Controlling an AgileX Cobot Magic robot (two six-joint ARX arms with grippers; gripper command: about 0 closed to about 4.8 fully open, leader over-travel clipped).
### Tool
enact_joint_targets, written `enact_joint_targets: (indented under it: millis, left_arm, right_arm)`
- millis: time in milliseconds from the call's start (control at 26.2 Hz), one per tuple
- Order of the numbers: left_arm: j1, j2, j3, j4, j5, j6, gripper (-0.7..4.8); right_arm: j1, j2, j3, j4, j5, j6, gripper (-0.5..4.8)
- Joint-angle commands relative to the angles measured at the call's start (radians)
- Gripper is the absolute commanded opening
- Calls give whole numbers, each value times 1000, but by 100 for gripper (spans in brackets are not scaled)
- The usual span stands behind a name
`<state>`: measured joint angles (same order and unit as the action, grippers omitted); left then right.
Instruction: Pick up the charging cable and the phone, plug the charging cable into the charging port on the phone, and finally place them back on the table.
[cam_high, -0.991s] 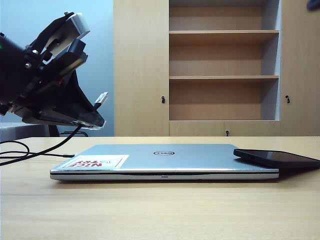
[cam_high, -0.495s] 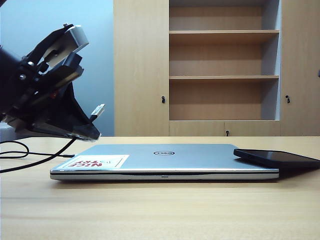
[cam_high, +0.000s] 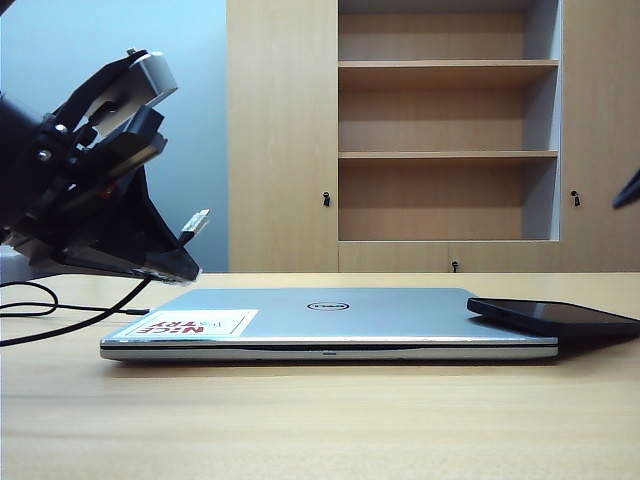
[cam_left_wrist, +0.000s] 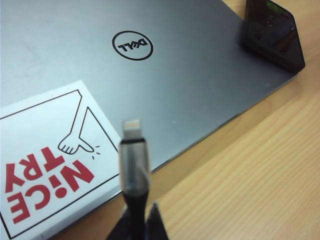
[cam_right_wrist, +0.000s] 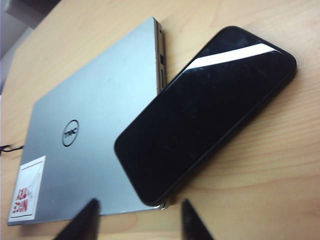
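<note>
Left wrist view: the left gripper (cam_left_wrist: 135, 220) pinches the charging cable (cam_left_wrist: 133, 160); right wrist view: the right gripper (cam_right_wrist: 137, 215) stands open above the phone (cam_right_wrist: 205, 110).

The setting looked like an office or a lab room fitted out as one. A wide light wood-grain table (cam_high: 320, 420) filled the foreground, with a closed silver laptop (cam_high: 330, 322) bearing a red-and-white sticker (cam_high: 190, 323) lying on it. Behind stood a tall beige cabinet (cam_high: 282, 130) with open shelves (cam_high: 447, 155) and small keyed door locks (cam_high: 326, 198). A pale blue wall (cam_high: 60, 40) showed at the left, and part of a grey desk (cam_high: 40, 262) stood further back. The robot arm at the table suggested a test bench rather than a home.
</note>
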<state>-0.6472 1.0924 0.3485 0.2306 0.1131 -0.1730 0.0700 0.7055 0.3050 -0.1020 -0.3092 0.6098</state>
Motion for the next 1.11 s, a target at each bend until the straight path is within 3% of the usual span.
enact_joint_targets:
  millis: [38,76,152,305,1105]
  left_arm:
    - [1,-2,1,10,3,4,-6]
    - [1,-2,1,10,3,4,-6]
    - [1,-2,1,10,3,4,-6]
    - [1,-2,1,10,3,4,-6]
    - [1,-2,1,10,3,4,-6]
  right_arm:
    - [-2,61,5,74,-8,9,349]
    - [-2,96,5,104,-8,38,413]
    - [-5,129,5,133,-8,77,431]
    - [-32,234,6,225,-15,229,431]
    - [-35,559,58,403,-139,234,417]
